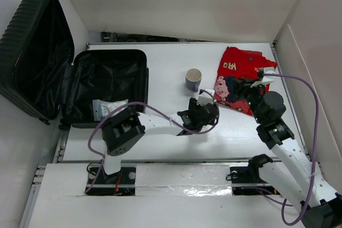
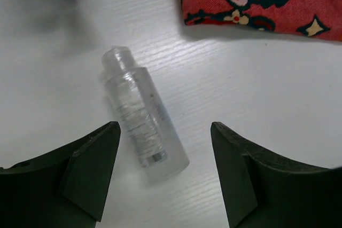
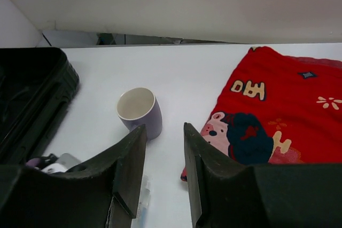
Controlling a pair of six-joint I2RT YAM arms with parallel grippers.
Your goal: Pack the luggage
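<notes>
I have the left hand (image 2: 163,129) low over the white tabletop (image 1: 160,62) with its two dark fingers spread wide. A small clear plastic bottle (image 2: 141,118) lies on its side between them, nearer one finger, neck pointing away from the wrist. Neither finger presses it, so nothing is held.

The right hand (image 3: 164,132) hovers at the near edge of a red printed cloth with cartoon figures (image 3: 278,116). Its fingers are only a narrow gap apart, with nothing between them. A lilac mug with a white inside (image 3: 140,111) stands upright just beyond, between the cloth and the case.

The black ribbed hard-shell suitcase (image 1: 107,76) lies open at the left end of the tabletop, with its lid leaning against the left wall. A clear packet with pale contents (image 1: 107,108) rests in the near part of the fabric-lined base.
</notes>
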